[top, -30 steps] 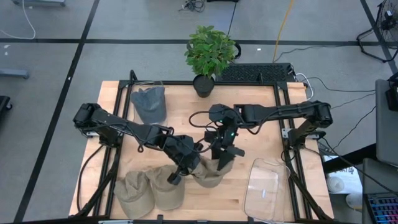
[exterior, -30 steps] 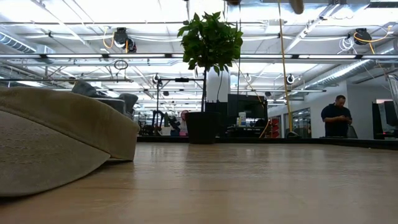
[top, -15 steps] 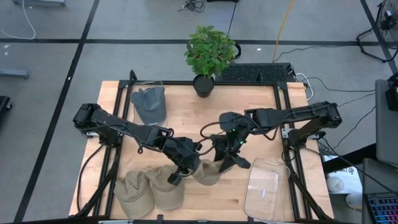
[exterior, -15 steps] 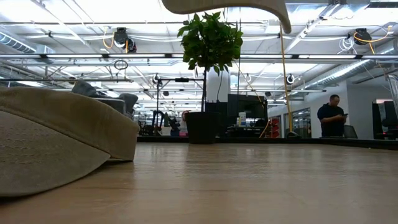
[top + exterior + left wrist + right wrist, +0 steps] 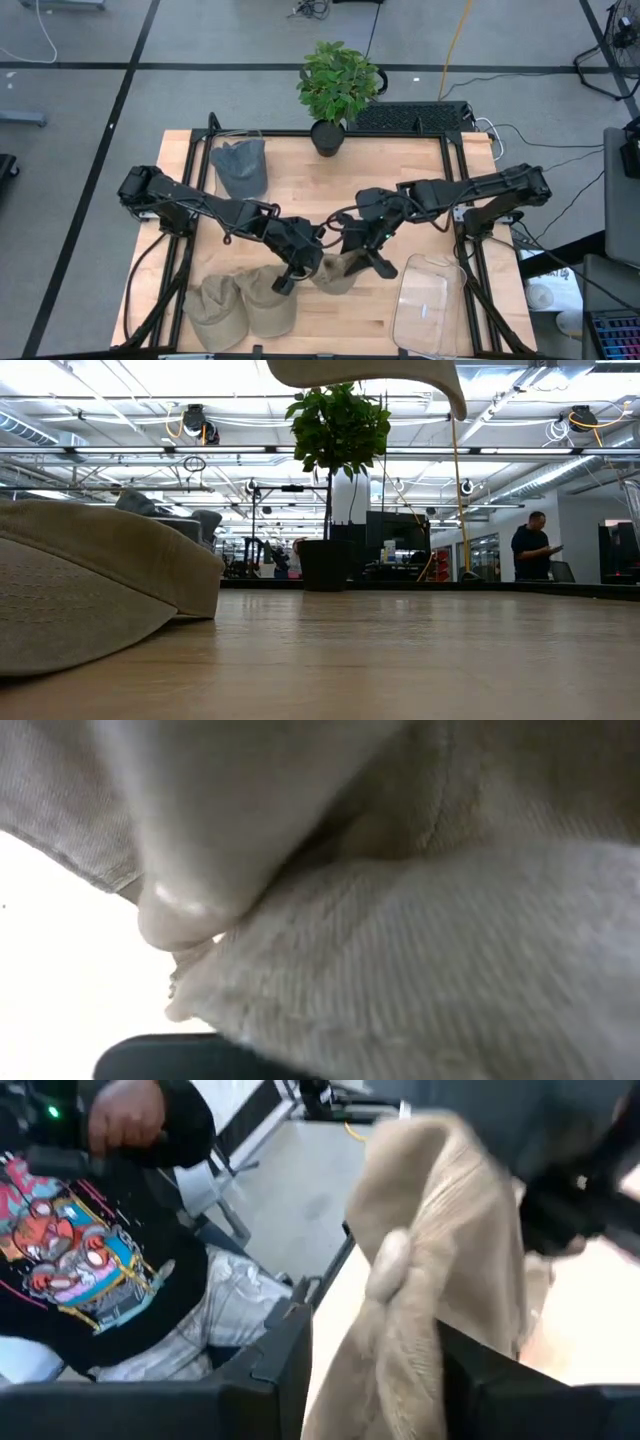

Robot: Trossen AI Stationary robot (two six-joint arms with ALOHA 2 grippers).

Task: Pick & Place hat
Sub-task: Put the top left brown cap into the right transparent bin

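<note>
Right claw (image 5: 352,262) and left claw (image 5: 300,270) both pinching tan hat (image 5: 338,272) near bench front edge; opposing pulls may stretch hat or cause slip.

We see a tan corduroy hat (image 5: 338,272) lifted off the bench near its front edge, bunched up, its brim (image 5: 365,373) curving overhead in the low view. Two more tan hats (image 5: 243,301) lie flat at the front left corner, overlapping. A grey hat (image 5: 240,166) lies flat at the back left.

Table centre (image 5: 300,195) open; tan hats (image 5: 240,300), clear bin (image 5: 428,305) crowd front.
</note>
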